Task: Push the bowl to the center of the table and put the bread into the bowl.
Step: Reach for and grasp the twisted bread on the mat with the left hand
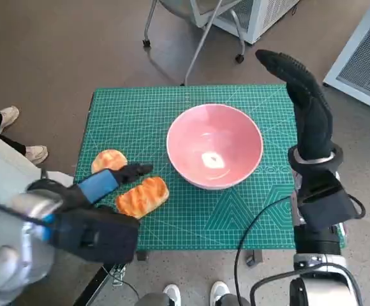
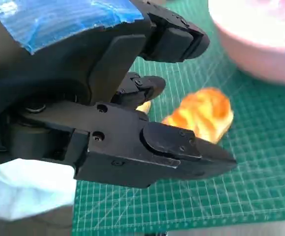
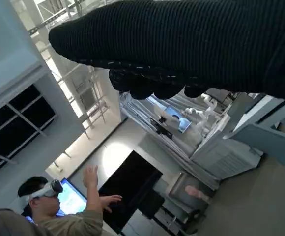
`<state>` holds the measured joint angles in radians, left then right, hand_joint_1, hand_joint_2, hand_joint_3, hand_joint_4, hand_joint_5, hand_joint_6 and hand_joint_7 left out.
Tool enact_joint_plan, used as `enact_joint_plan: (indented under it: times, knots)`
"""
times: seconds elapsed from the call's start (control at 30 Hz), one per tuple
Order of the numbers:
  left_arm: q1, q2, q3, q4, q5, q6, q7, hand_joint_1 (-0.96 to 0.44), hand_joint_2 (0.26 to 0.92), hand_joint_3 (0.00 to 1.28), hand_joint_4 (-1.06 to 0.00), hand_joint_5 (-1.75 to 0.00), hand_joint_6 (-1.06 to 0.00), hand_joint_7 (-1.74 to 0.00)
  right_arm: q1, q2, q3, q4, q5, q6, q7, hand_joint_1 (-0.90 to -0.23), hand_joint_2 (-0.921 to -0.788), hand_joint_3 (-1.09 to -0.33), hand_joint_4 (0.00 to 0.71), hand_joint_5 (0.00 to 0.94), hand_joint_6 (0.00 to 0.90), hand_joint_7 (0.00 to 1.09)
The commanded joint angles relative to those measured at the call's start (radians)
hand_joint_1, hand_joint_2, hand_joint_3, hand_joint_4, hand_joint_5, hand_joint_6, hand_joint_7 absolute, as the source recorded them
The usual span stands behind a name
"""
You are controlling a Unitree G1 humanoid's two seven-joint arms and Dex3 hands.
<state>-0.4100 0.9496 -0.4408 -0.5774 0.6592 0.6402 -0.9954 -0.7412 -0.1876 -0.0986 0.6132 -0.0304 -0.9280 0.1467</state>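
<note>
The bread (image 1: 142,196) lies just beyond the left hand (image 1: 94,189)'s spread, empty fingers (image 2: 179,143), its long axis slanting toward the bowl (image 1: 214,146); the right hand (image 1: 309,115) is farther.

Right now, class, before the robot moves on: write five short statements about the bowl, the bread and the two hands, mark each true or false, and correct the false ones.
1. The pink bowl holds bread. False: it is empty.
2. Two pieces of bread lie on the green mat. True: the long bread and the round bread.
3. The left hand grips the long bread. False: it is open above it.
4. The right hand holds nothing. True.
5. The bowl is upside down. False: it stands upright.
</note>
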Motion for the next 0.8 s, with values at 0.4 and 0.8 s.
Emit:
enact_joint_plan:
  times: [0.4, 0.8]
  knots:
    - [-0.027, -0.149, -0.097, 0.242, 0.137, -0.094, 0.005, -0.41, 0.795, 0.01, -0.19, -0.01, -0.27, -0.01, 0.037, -0.006, 0.003, -0.017, 0.001, 0.022, -0.020, -0.589, -0.921, -0.748, 0.339, 0.014, 0.038, 0.82]
    - [0.019, -0.248, -0.105, 0.431, 0.185, -0.205, 0.159, -0.36, 0.845, 0.02, -0.34, -0.13, -0.39, -0.10, 0.036, -0.008, -0.004, 0.001, 0.011, 0.004, -0.026, -0.581, -0.921, -0.744, 0.341, 0.014, 0.049, 0.80]
